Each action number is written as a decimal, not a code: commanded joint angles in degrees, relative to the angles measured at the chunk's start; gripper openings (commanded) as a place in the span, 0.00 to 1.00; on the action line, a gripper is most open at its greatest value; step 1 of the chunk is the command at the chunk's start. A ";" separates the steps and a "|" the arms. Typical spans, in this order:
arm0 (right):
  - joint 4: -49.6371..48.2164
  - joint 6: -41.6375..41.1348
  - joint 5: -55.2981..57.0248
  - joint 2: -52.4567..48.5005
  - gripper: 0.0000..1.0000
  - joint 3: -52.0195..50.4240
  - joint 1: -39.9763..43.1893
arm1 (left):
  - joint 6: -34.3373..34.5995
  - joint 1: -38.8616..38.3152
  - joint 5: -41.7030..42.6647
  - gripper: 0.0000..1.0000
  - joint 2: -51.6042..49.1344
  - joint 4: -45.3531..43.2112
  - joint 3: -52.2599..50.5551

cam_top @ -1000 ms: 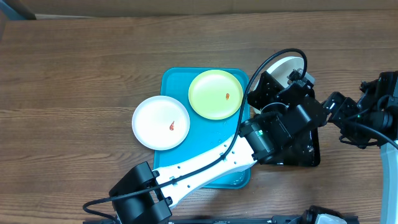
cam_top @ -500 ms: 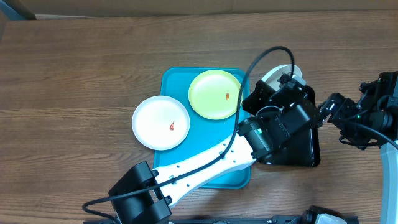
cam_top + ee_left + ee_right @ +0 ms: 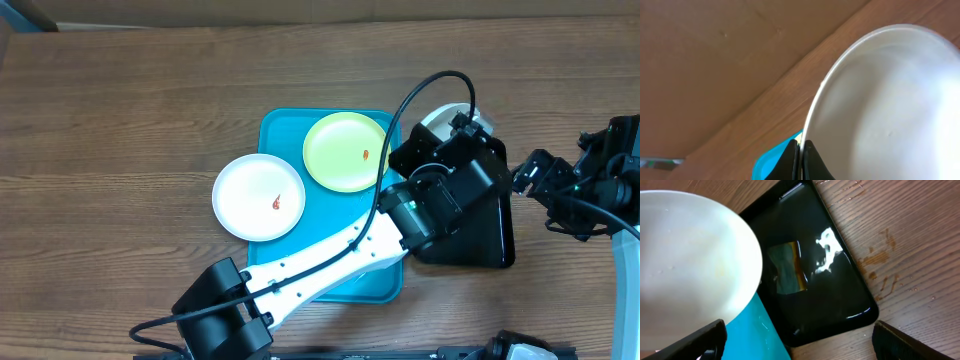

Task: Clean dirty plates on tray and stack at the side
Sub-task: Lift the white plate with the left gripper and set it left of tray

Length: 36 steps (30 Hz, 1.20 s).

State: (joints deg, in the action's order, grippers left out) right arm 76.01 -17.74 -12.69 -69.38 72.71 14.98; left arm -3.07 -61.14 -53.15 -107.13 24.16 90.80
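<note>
Shows a wooden tabletop [image 3: 120, 110] from above, with the job judged barely under way. Nearest, the turquoise tray [image 3: 280, 135], its near half bare beneath the white left arm crossing it. Further back, a smeared white plate [image 3: 259, 198] lying partly on the tray and partly over its left rim, red-orange spot unwiped. Beyond that, a yellow-green plate [image 3: 347, 150] flat in the tray's far end, likewise marked with a small smear. To the right, just beside the tray, a black tray [image 3: 495, 240], wet and glossy, with a sponge [image 3: 786, 269] lying in it. Near its far left corner, a third white plate [image 3: 690, 255] held up and tilted, rim pinched tight in the left pincer [image 3: 801, 156]; no smear visible on the faces shown. Right pincer [image 3: 800, 347] spread wide and empty, hovering over the black tray, sponge not picked up. No stack visible anywhere at the side. Probably an early stage: one clean plate lifted, none set aside, two dirty ones waiting.
</note>
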 commanded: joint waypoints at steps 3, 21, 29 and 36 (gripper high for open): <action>0.00 0.63 -0.26 0.24 0.94 0.42 0.20 | 3.19 -0.11 -6.36 0.04 1.90 -1.57 1.29; 1.01 0.63 -0.28 0.24 0.94 0.42 0.20 | 32.94 27.85 35.71 0.04 25.62 33.44 1.95; 0.61 0.63 -0.28 0.24 0.94 0.42 0.20 | 31.06 64.28 41.07 0.04 29.88 50.93 -1.62; 0.63 0.63 -0.28 0.24 0.95 0.42 0.20 | 26.80 83.47 49.07 0.04 28.57 39.28 -15.93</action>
State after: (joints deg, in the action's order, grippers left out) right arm 76.95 -17.74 -12.71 -69.38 72.71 15.03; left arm 26.11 17.21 -9.10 -77.95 66.96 80.40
